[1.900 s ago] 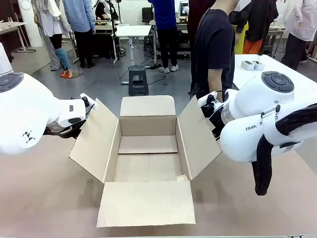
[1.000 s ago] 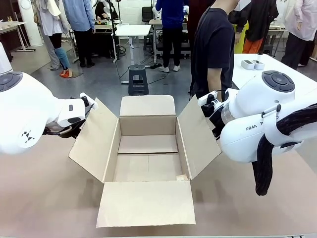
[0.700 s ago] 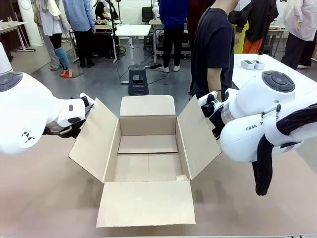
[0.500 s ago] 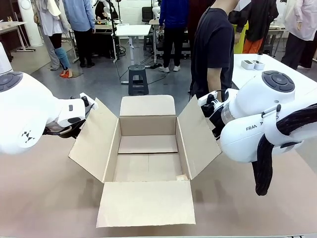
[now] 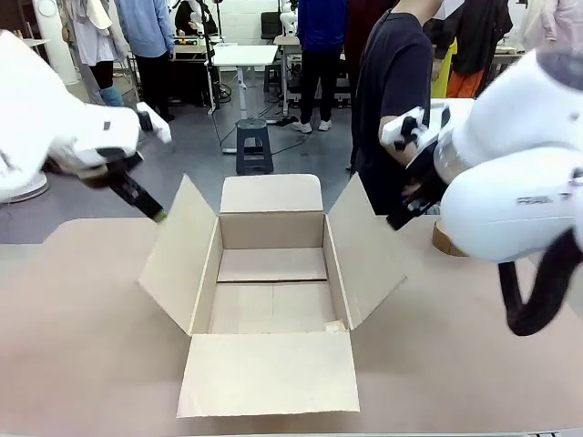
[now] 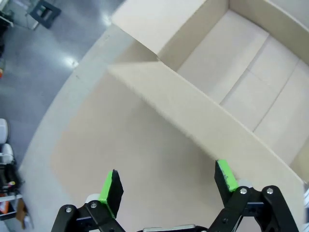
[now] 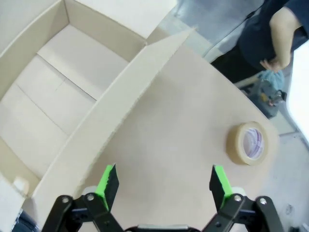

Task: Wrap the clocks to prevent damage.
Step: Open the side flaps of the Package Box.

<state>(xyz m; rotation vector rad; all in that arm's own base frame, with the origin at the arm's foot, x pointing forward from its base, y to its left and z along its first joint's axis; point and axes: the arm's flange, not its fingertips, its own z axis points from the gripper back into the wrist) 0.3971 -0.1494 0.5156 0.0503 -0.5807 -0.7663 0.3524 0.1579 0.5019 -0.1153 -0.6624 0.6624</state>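
Beside the open box [image 5: 271, 232], both jaws stand wide; right arm [image 5: 519, 182] half-hides tape roll [image 5: 444, 244].

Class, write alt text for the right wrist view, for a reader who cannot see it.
An open cardboard box lies at left, one flap raised toward the top. The right gripper, fingers open, hangs above the tan table, where a roll of tape lies flat near a person in dark clothing.

open cardboard box [image 5: 271, 232] upright on the table [image 5: 91, 364], flaps splayed; likely tape roll [image 7: 234, 147] lies flat nearby.
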